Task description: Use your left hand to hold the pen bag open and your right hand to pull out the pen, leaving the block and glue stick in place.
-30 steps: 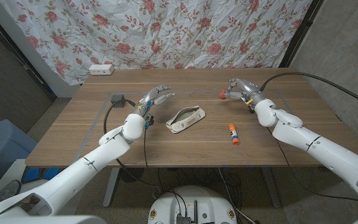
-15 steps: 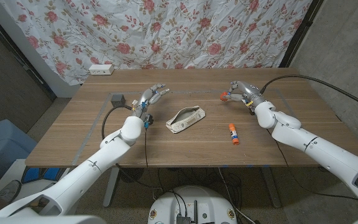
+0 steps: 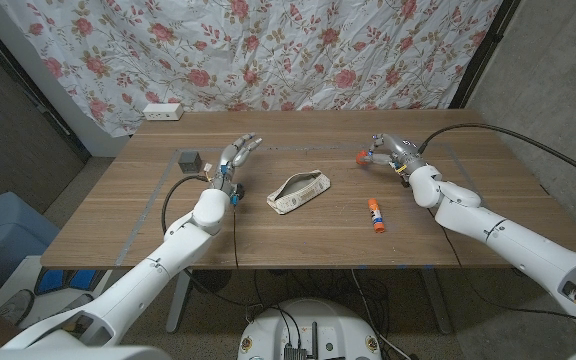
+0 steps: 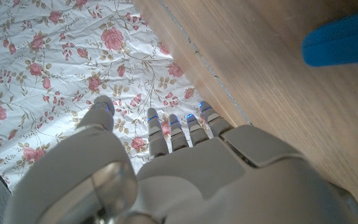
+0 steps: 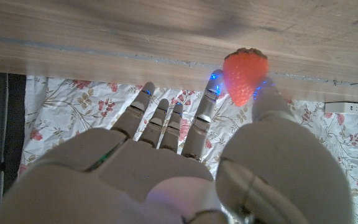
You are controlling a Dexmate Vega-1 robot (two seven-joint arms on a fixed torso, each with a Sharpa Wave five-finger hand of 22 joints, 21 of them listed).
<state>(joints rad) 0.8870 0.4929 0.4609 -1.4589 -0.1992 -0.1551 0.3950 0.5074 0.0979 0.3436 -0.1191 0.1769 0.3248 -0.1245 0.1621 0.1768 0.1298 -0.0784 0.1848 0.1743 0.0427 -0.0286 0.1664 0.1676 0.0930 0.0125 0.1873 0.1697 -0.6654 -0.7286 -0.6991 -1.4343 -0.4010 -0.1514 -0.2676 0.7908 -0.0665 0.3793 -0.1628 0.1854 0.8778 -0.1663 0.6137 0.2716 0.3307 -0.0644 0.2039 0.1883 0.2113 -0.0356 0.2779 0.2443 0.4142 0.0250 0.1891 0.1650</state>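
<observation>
One pen bag (image 3: 299,191) lay mid-table; I could not see inside. Left hand (image 3: 235,158) hovered left of it, fingers apart. Right hand (image 3: 385,150) pinched a strawberry (image 5: 245,76) far right.

Right wrist view. The back of the right hand (image 5: 166,180) occupied the lower part of the frame, its fingers (image 5: 169,127) extended and slightly apart, small blue lights showing near some fingertips. A red-orange strawberry-shaped object (image 5: 245,74) sat pinched between the thumb and the nearest finger, held in the air above the wooden table (image 5: 135,25). A floral curtain (image 5: 73,106) hung behind the hand, with a white power strip (image 5: 345,107) at the table's edge.
</observation>
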